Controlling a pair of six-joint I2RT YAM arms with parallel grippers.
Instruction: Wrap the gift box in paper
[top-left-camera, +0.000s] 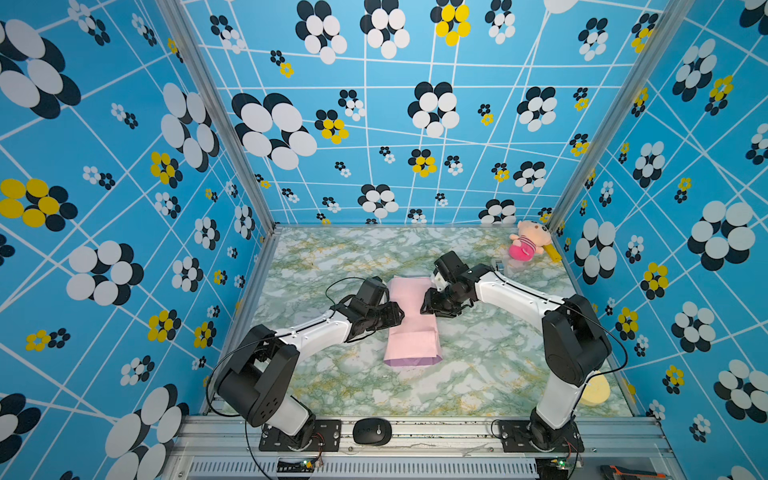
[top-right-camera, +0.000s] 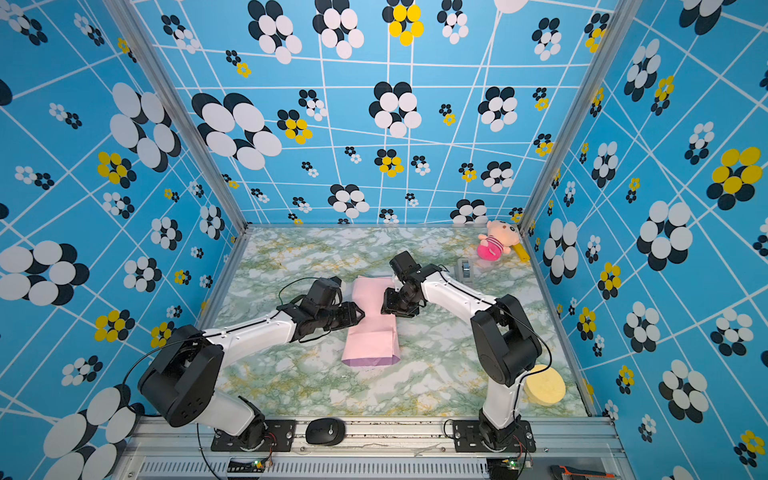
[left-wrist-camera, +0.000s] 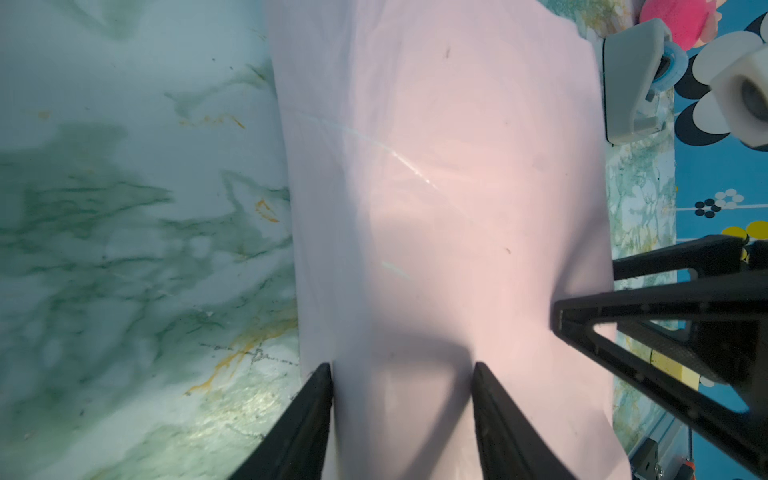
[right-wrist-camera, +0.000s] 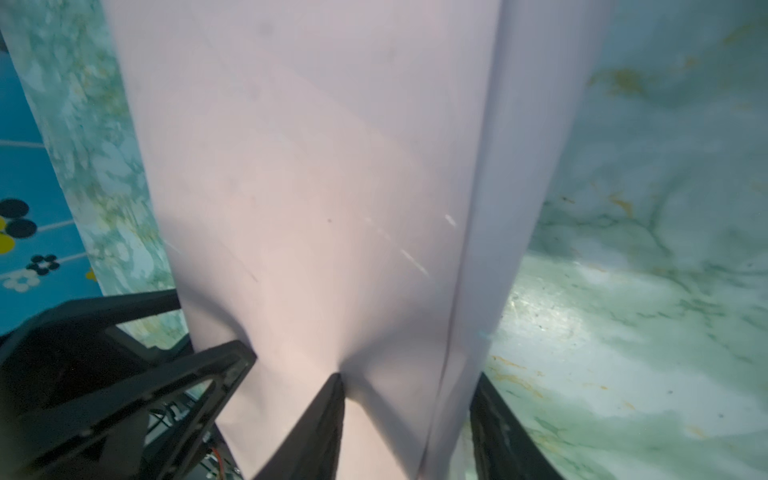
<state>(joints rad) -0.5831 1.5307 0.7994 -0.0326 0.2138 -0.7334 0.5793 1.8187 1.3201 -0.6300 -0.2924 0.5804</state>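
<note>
The pink paper lies folded into a long tube in the middle of the table, its near end showing purple. The gift box is hidden. The left gripper and right gripper push on the paper's two sides, fingers half open, holding nothing. Far back sit a tape dispenser and a plush doll.

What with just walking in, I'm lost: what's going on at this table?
Two robot arms are wrapping a gift. The paper lies pink side up on the table, folded over into a long strip. The gift box is not visible, presumably under it. The left gripper and right gripper meet the strip at mid-length from opposite sides, jaws parted, fingertips pressing on the paper, which looks pinched narrower there. A tape dispenser stands apart, farther back.
</note>
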